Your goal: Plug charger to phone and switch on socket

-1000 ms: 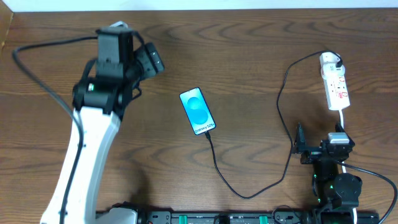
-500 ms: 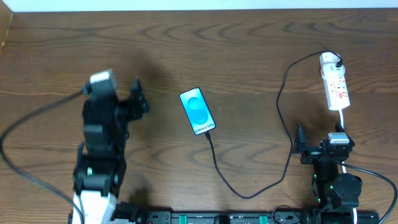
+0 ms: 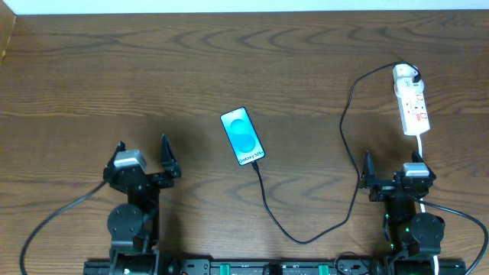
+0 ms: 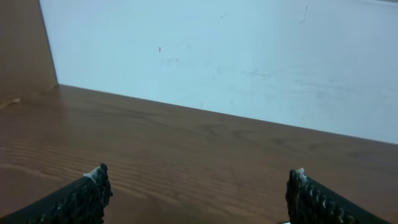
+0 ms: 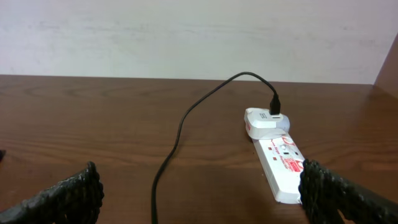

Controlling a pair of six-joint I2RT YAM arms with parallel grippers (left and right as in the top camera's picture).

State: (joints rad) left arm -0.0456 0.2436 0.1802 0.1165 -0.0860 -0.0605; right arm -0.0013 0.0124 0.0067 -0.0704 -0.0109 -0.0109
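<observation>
The phone (image 3: 243, 137) lies flat mid-table, its blue screen lit, a white text band at its near end. The black charger cable (image 3: 306, 238) runs from the phone's near end in a loop to its white plug (image 3: 403, 75), seated in the white socket strip (image 3: 413, 108) at the far right. The strip (image 5: 281, 163), the plug (image 5: 264, 120) and the cable (image 5: 180, 134) also show in the right wrist view. My left gripper (image 3: 142, 151) is open and empty at the near left, well left of the phone. My right gripper (image 3: 391, 162) is open and empty just near of the strip.
A pale wall (image 4: 249, 56) borders the table's far edge. The strip's white cord (image 3: 422, 149) runs toward me beside the right arm. Bare wood lies between the phone and the left arm.
My left arm has drawn back from the far left of the table toward the near edge and folded down. The phone, cable, strip and right arm have not moved.
</observation>
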